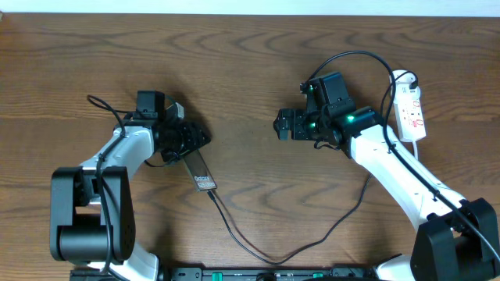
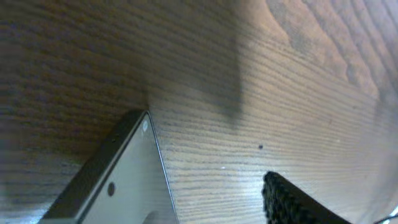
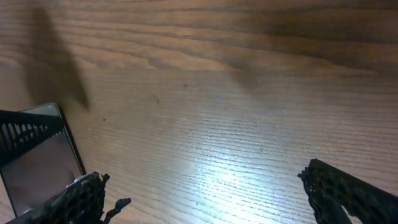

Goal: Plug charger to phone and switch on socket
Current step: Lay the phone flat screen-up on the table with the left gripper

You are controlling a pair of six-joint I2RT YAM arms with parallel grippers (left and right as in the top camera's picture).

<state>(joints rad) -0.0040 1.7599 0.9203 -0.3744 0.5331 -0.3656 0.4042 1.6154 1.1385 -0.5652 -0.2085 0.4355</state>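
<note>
Left pincer (image 1: 200, 140) is at the near end of the phone (image 1: 202, 172). In the left wrist view one finger (image 2: 292, 202) shows, with bare desk (image 1: 250, 62) between it and the phone. The other finger is hidden, but the pincer is opening, not gripping. Phone is tilted up on one long edge, running away from that pincer. Charger (image 1: 233, 232) tip meets the phone's far end. Right pincer (image 1: 280, 125) is spread wide, holding nothing, facing the left one from well apart. Socket (image 1: 410, 109) lies well behind the right pincer, beside its arm.

Dark brown wooden table (image 1: 250, 70) with wavy grain, pale strip (image 1: 250, 6) along far edge, soft light glare (image 3: 230, 177) on wood
</note>
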